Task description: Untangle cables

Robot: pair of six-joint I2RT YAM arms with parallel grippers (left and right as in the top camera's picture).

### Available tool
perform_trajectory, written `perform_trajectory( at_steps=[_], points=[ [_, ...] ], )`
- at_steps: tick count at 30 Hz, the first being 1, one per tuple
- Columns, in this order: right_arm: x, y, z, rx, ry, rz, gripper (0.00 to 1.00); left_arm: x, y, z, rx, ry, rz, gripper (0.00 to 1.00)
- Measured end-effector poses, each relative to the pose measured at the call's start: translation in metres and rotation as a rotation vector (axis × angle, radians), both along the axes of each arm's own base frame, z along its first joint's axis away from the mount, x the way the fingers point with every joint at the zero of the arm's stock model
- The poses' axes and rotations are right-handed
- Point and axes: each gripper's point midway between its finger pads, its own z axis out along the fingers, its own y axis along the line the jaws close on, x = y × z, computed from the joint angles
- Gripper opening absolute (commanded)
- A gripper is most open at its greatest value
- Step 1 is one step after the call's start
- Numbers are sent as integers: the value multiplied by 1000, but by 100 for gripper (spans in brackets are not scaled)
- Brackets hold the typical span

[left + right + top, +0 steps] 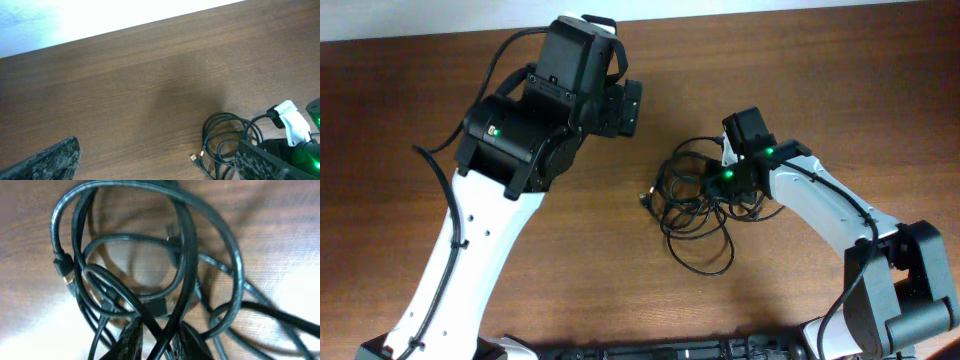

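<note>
Right wrist — jaws pinching cable tangle (150, 280)

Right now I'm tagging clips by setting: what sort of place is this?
Probably a lab or office workbench: a bare wooden table, two robot arms mounted at its near edge, and a tangle of black cables laid out as a test piece. Nothing domestic shows.

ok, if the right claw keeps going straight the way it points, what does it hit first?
The tangled black cables: a strand already sits between its fingers. Table right beneath, though depth is unclear.
</note>
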Motion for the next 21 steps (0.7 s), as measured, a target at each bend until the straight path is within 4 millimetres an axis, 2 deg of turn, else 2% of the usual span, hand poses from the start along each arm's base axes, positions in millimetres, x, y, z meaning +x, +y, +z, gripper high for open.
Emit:
perform_trajectory(
  at_steps=[9,14,21],
  points=[
    [23,-6,4,-50,-109,2,19,0,0,0,0,0,0,99],
    [23,-5,4,-48,-112,10,20,0,0,0,0,0,0,99],
    [19,8,8,28,-98,37,19,0,0,0,0,0,0,99]
  ],
)
